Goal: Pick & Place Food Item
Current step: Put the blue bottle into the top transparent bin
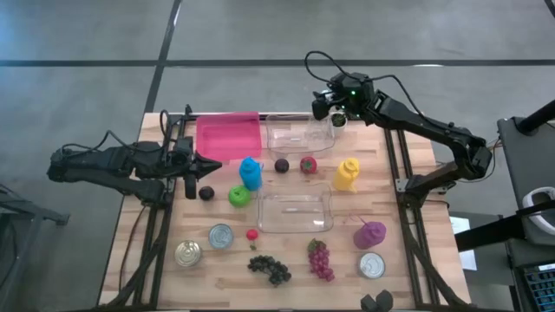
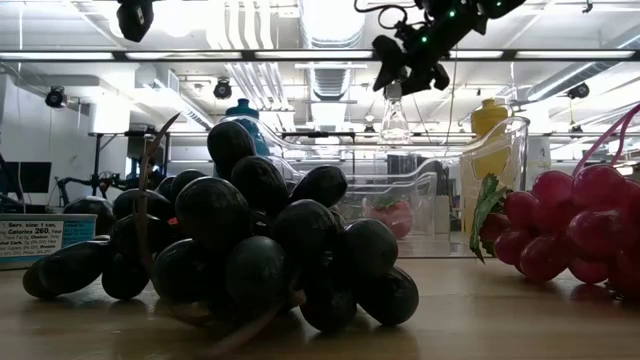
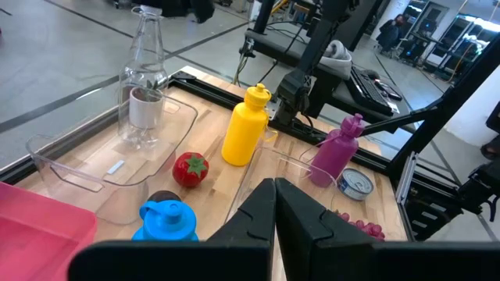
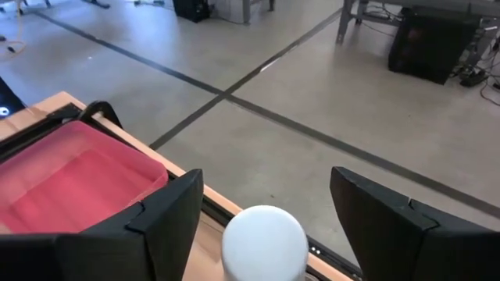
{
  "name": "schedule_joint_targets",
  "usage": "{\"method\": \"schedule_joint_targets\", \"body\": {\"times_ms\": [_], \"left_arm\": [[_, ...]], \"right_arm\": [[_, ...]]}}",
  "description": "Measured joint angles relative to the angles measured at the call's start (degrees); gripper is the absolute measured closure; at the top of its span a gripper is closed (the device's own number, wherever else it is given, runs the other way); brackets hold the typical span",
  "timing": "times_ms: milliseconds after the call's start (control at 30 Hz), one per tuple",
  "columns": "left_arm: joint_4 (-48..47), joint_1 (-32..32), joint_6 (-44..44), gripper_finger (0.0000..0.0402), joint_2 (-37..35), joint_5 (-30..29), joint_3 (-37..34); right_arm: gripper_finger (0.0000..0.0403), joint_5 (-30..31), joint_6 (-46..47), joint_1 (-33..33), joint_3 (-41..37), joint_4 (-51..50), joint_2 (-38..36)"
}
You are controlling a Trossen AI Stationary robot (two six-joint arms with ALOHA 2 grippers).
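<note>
A clear bottle (image 3: pixel 144 70) with a white cap (image 4: pixel 264 238) stands upright in the far clear bin (image 1: pixel 299 134). My right gripper (image 4: pixel 266 178) hovers open just above it, one finger on each side of the cap and apart from it; the low view shows it over the bottle (image 2: pixel 395 115). My left gripper (image 3: pixel 275 191) is shut on nothing at the table's left (image 1: pixel 212 165), pointing toward the middle. A red tomato (image 1: pixel 308 165) and a dark plum (image 1: pixel 282 165) lie between the two clear bins.
A pink bin (image 1: pixel 228 136) sits far left and a second clear bin (image 1: pixel 295 212) in the middle. Blue (image 1: pixel 251 173), yellow (image 1: pixel 347 173) and purple (image 1: pixel 370 234) bottles, a green apple (image 1: pixel 239 196), cans, and dark (image 1: pixel 269 269) and red grapes (image 1: pixel 321 260) lie around.
</note>
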Motion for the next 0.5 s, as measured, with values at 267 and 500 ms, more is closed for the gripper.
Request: {"method": "schedule_joint_targets", "body": {"times_ms": [267, 500], "left_arm": [[0.0, 0.0, 0.0, 0.0387, 0.0, 0.0, 0.0], [0.0, 0.0, 0.0, 0.0387, 0.0, 0.0, 0.0]], "right_arm": [[0.0122, -0.8, 0.7, 0.0, 0.0, 0.0, -3.7], [0.0133, -6.8, 0.2, 0.0, 0.0, 0.1, -8.0]]}}
